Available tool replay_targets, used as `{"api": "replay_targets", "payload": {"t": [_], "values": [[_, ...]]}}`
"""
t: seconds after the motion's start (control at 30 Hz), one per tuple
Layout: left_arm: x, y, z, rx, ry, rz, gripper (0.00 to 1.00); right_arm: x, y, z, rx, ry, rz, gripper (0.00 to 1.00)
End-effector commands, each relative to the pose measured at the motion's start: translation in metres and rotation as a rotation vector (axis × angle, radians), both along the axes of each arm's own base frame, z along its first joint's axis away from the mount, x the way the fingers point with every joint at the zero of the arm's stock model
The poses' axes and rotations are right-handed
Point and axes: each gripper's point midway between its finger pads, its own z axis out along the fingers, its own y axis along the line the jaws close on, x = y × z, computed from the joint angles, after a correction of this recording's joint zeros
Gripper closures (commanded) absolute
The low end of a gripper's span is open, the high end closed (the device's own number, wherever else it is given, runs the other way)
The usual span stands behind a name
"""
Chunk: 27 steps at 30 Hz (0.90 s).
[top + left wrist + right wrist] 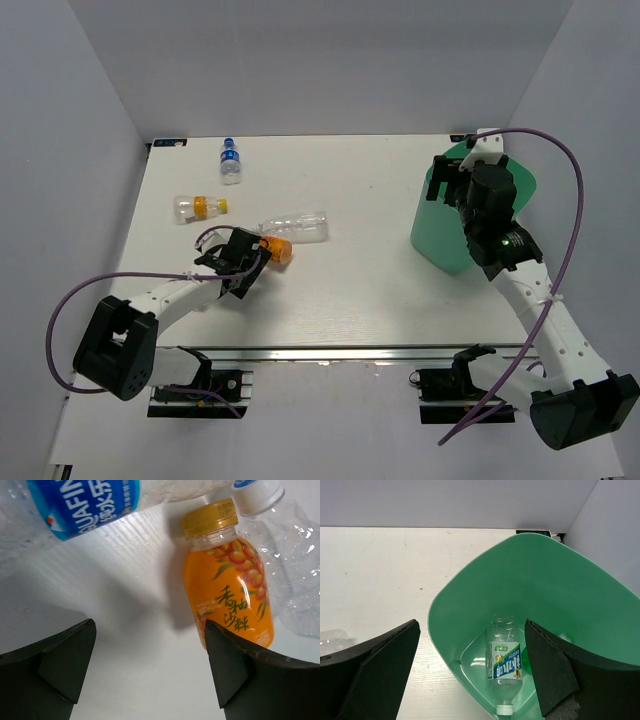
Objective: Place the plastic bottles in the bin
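Observation:
My left gripper (262,255) is open, low over the table, right by the orange bottle (279,250). In the left wrist view the orange bottle (227,587) lies just beyond my right fingertip (227,665), off to the side of the gap. The gripper (150,650) holds nothing. A blue-labelled bottle (80,500) and a plain clear bottle (287,565) lie just past it. My right gripper (472,655) is open and empty above the mint-green bin (450,595). A clear bottle with a green-and-white label (504,667) lies on the bin's floor. A bit of green shows beside it.
A clear bottle (297,226) lies beside the orange one. A bottle with an orange band (198,206) lies at the far left. A small blue-labelled bottle (231,160) is near the back edge. The bin (440,240) stands at the right under my right arm. White walls surround the table.

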Motion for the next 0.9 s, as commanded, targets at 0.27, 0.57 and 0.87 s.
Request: {"api": "replay_targets", "payload": {"t": [0.27, 0.57, 0.87], "values": [[0.026, 0.006, 0.055, -0.004, -0.216, 0.045, 0.02, -0.001, 0.013, 0.010, 0.019, -0.037, 0.080, 0.11], [0.053, -0.016, 0.045, 0.031, -0.186, -0.052, 0.02, -0.007, 0.022, -0.001, 0.070, -0.008, 0.119, 0.11], [0.069, -0.021, 0.024, 0.059, -0.177, -0.056, 0.02, -0.015, 0.042, -0.022, 0.123, 0.048, 0.214, 0.11]]}}
